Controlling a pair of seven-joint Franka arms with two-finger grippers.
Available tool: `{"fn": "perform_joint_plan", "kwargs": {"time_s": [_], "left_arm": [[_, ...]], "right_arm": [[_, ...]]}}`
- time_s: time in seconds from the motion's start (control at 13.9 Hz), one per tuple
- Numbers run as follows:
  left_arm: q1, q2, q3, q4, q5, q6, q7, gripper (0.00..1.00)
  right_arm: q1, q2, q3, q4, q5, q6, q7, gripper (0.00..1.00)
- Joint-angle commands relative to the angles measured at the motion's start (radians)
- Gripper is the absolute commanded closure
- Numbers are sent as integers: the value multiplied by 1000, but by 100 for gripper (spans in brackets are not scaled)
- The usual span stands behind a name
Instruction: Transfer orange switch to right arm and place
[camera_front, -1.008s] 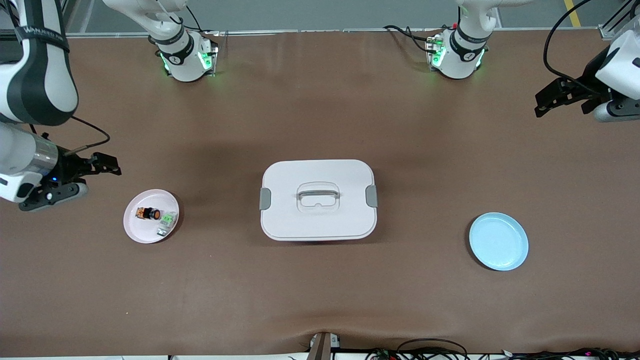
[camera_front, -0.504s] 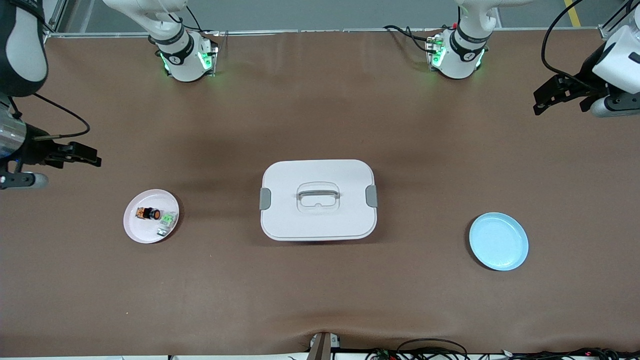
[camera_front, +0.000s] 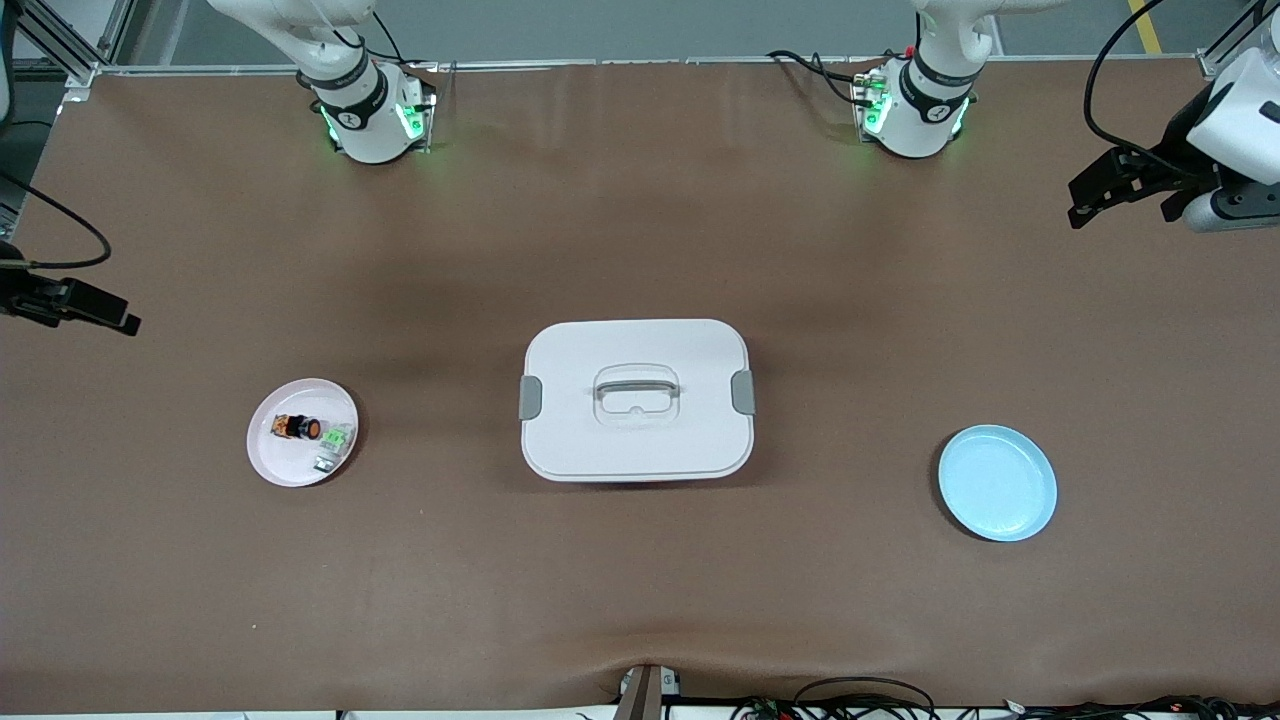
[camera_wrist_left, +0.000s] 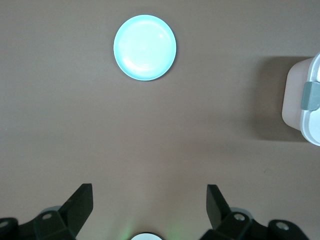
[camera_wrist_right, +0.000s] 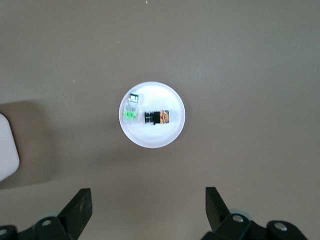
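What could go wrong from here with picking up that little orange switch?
The orange switch lies on its side in the pink plate, close beside a green part, so closing fingers might catch that part too or roll the switch. Both grippers are open and up at the table's ends: the right gripper above the pink plate, the left gripper near the blue plate. The white box sits between the plates, so a low handover could clip it.

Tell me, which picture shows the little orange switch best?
The right wrist view: the orange switch lies in clear sight on the pink plate, beside the green part. The front view shows it smaller. The left wrist view misses it.
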Motion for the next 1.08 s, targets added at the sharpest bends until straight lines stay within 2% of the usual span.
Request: {"fn": "perform_joint_plan", "kwargs": {"time_s": [0.0, 0.43, 0.86, 1.01], "left_arm": [[3, -25, 4, -18, 1, 3, 20, 0], [3, -26, 5, -14, 1, -5, 18, 0], [6, -31, 5, -11, 1, -5, 20, 0], [6, -31, 7, -11, 1, -5, 18, 0]], "right_arm": [[3, 3, 14, 54, -8, -28, 47, 0], [-8, 3, 9, 89, -22, -50, 55, 0], [3, -9, 17, 91, 1, -133, 61, 0], [1, -46, 12, 56, 42, -125, 58, 0]]}}
